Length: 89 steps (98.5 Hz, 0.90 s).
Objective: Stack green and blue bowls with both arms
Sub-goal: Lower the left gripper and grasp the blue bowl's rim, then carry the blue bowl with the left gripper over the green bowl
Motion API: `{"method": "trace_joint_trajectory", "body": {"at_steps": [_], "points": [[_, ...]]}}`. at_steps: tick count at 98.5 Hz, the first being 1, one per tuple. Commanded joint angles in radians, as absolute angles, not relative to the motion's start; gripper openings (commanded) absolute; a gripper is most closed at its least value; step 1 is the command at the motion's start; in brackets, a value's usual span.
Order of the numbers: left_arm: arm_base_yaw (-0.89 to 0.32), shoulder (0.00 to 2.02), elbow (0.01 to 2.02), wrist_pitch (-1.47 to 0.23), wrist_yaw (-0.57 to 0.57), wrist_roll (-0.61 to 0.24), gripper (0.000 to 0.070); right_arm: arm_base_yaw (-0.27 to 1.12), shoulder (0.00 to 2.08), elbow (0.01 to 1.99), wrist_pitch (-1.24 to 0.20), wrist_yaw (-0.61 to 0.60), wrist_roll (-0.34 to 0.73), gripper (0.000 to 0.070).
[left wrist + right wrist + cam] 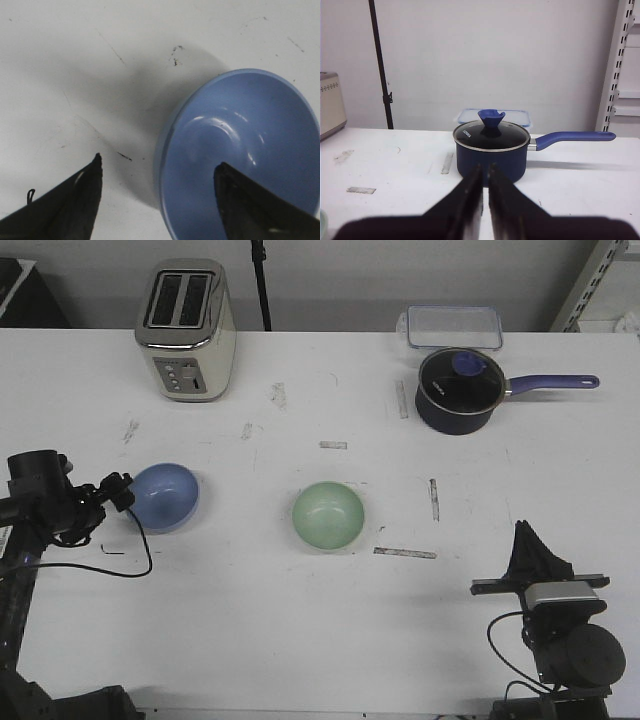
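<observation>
Right gripper (527, 536), nearest, rests over the desk (300, 640) with jaws nearly closed, holding nothing. Left gripper (122, 490): jaws spread wide, above the rim of the blue bowl (164, 496), no finger inside yet. Green bowl (328, 515) sits mid-desk, apart. Farther back: saucepan (460, 390), toaster (187, 330).

The right pincer (485, 172) is closed, pointing at a lidded saucepan (492, 152) on the counter (395, 175). A clear box (520, 116) sits behind the saucepan
</observation>
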<state>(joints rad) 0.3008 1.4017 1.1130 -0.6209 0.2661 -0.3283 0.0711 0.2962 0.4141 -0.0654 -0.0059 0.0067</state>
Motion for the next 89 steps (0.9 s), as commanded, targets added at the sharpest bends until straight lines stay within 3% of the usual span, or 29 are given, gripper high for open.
{"method": "trace_joint_trajectory", "body": {"at_steps": [1, 39, 56, 70, 80, 89], "points": [[0.305, 1.433, 1.134, -0.617, 0.273, -0.326, 0.0419, 0.073, 0.295, 0.411, -0.053, -0.007, 0.003, 0.0015], [0.281, 1.542, 1.134, -0.597, 0.272, -0.326, 0.0391, 0.073, 0.295, 0.411, -0.053, -0.007, 0.003, 0.0015], [0.256, 1.57, 1.134, -0.597, 0.272, -0.327, 0.0151, 0.073, 0.295, 0.411, -0.053, -0.007, 0.003, 0.0015], [0.242, 1.572, 1.134, -0.593, 0.27, -0.329, 0.0097, 0.073, 0.295, 0.411, -0.053, -0.007, 0.003, 0.0015], [0.241, 1.572, 1.134, -0.592, 0.27, -0.33, 0.0, 0.073, 0.295, 0.411, -0.053, -0.007, 0.003, 0.0015], [0.241, 1.572, 1.134, -0.593, 0.27, -0.331, 0.0001, 0.073, 0.295, 0.411, -0.053, -0.007, 0.003, 0.0015]]}}
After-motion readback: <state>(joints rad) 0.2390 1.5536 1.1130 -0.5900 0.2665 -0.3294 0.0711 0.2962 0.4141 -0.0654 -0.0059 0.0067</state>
